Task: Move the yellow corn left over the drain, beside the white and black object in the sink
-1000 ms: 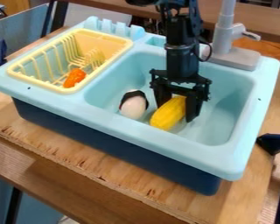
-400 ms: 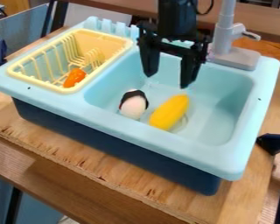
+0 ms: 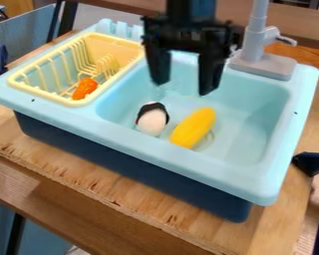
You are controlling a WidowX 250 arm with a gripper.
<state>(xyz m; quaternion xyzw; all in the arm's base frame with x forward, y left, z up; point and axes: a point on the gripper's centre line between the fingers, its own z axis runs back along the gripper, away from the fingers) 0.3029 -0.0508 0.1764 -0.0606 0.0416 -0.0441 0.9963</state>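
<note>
Risen from the basin floor, the tool [image 3: 183, 87] hangs wide open with nothing between its fingers.
On the table [image 3: 89, 174] sits a blue sink [image 3: 189, 160]; at one end is a yellow rack [image 3: 76, 102]. The basin holds a yellow toy [image 3: 193, 128] near a smaller black-and-white toy [image 3: 152, 120], the rack an orange toy [image 3: 85, 88].

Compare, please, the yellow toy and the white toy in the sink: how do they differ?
The yellow toy is yellow all over, while the white toy has a black part at its upper end. The yellow toy is longer and larger; the white toy is shorter and rounder. Both lie in the sink, untouched by the gripper.
</note>
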